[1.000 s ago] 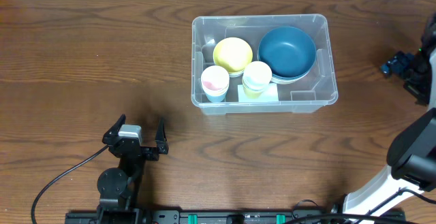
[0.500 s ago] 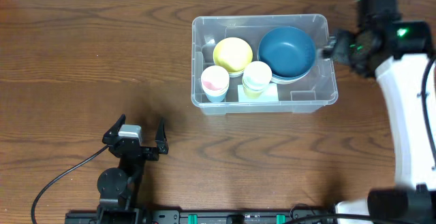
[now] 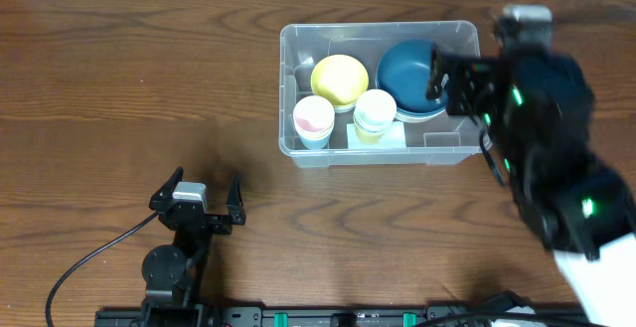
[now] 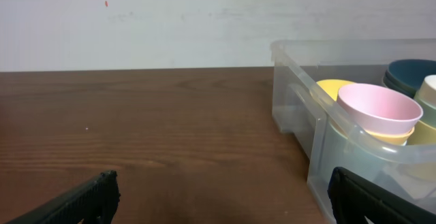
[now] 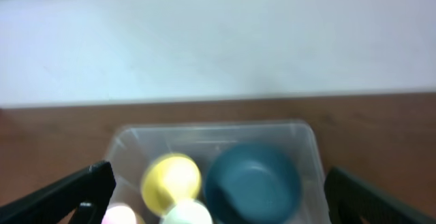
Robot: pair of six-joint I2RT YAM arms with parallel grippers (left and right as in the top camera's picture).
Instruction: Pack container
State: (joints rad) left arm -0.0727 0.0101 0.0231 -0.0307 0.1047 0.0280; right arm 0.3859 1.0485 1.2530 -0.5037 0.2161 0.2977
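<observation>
Container [image 3: 318,156]: mid-table, holding bowls and cups.
Right gripper [image 5: 218,180]: jaws spread, empty, above the blue bowl [image 3: 418,74] (view blurred).
Left gripper [image 3: 207,180]: jaws apart, well clear.
Risk: descending low could clip the rim or topple the cups.

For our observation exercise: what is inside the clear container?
The container holds a yellow bowl, a dark blue bowl, a pink-lined cup and a pale yellow cup. What lies beneath them is covered.

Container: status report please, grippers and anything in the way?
Left gripper open, away from container. Right gripper open, above container. Bowls and cups inside. No obstacle seen.
</observation>
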